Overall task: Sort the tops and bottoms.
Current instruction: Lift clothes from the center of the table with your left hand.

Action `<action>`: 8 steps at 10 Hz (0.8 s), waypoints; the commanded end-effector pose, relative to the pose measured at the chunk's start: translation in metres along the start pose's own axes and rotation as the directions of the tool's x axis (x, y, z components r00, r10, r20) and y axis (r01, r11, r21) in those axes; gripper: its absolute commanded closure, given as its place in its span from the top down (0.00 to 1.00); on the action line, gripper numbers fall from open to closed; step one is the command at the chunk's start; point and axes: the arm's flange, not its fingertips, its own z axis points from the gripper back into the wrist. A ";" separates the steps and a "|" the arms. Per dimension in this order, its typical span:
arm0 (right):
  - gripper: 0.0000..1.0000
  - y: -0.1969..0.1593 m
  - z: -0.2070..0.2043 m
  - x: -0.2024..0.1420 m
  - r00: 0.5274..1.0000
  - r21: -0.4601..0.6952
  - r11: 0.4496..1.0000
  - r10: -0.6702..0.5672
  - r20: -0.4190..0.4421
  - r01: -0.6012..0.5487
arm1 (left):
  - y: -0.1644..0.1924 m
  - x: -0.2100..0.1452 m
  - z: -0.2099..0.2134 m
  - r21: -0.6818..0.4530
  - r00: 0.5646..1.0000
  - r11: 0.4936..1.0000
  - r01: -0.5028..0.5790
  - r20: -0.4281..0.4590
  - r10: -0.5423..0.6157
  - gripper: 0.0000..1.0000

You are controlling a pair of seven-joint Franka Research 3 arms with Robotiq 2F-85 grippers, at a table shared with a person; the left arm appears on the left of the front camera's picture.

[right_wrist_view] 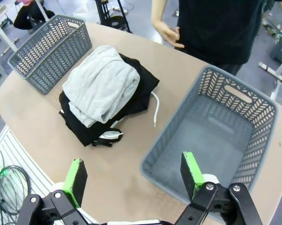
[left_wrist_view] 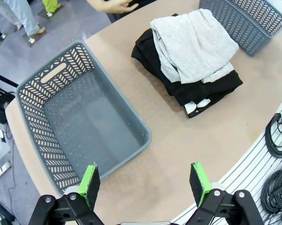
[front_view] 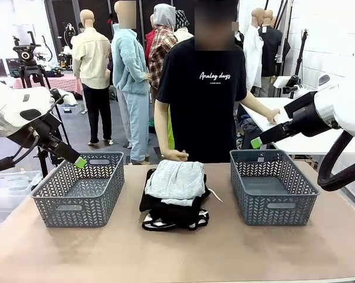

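A folded light grey knit top (front_view: 176, 178) (left_wrist_view: 193, 44) (right_wrist_view: 102, 83) lies on a pile in the middle of the table. Under it are black bottoms (front_view: 166, 210) (left_wrist_view: 202, 89) (right_wrist_view: 82, 125) and black shorts with white trim (front_view: 176, 222) (left_wrist_view: 197, 105) (right_wrist_view: 110, 136), whose drawstring (right_wrist_view: 156, 111) trails onto the table. My left gripper (front_view: 77, 160) (left_wrist_view: 144, 183) hangs open above the left basket's near edge, holding nothing. High over the right basket's near edge, my right gripper (front_view: 257, 142) (right_wrist_view: 131, 174) is open and empty too.
Two empty grey baskets flank the pile: left basket (front_view: 78, 188) (left_wrist_view: 80, 122) (right_wrist_view: 49, 49), right basket (front_view: 273, 186) (right_wrist_view: 216, 136) (left_wrist_view: 246, 21). A person in a black printed T-shirt (front_view: 202, 88) stands at the far edge, a hand (front_view: 176, 155) (right_wrist_view: 171, 35) resting behind the pile.
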 end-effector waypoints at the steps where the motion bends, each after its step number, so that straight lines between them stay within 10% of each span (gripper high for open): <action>1: 1.00 0.000 -0.002 0.000 1.000 0.018 1.000 -0.012 0.007 0.012 | 0.001 -0.001 0.002 0.000 1.000 1.000 0.000 0.002 0.000 1.00; 8: 1.00 0.000 -0.002 0.000 1.000 0.018 1.000 -0.012 0.007 0.012 | 0.001 -0.001 0.002 0.000 1.000 1.000 0.000 0.002 0.000 1.00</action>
